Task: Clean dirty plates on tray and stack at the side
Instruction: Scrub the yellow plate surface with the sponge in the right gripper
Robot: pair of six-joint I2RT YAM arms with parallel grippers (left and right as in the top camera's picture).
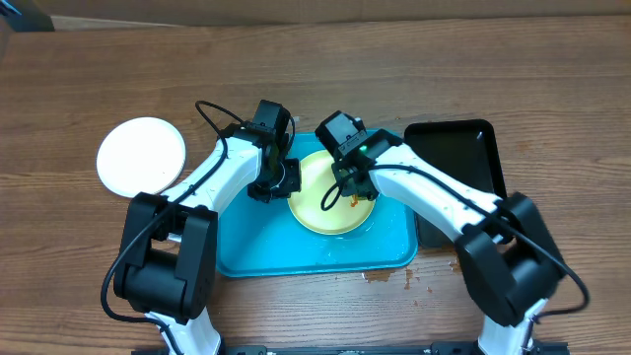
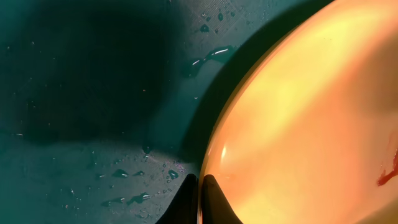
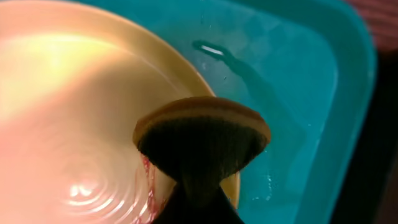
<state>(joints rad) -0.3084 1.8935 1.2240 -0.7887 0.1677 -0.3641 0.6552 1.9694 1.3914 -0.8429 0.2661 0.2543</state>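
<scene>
Now L end effector [image 2: 199, 190] pinches yellow-green plate [image 2: 311, 124] rim, R end effector [image 3: 196, 183] clamps sponge [image 3: 202, 130] over it.

Wooden table [image 1: 315, 59], turquoise tray [image 1: 256, 248], black tray [image 1: 455, 148] just beside it, 1 white plate [image 1: 141, 155]

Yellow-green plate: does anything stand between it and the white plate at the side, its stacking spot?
No loose object does. Only the left gripper, shut on the left rim of the yellow-green plate, and its arm lie that way. The sponge in the right gripper sits on the plate and should lift first.
</scene>
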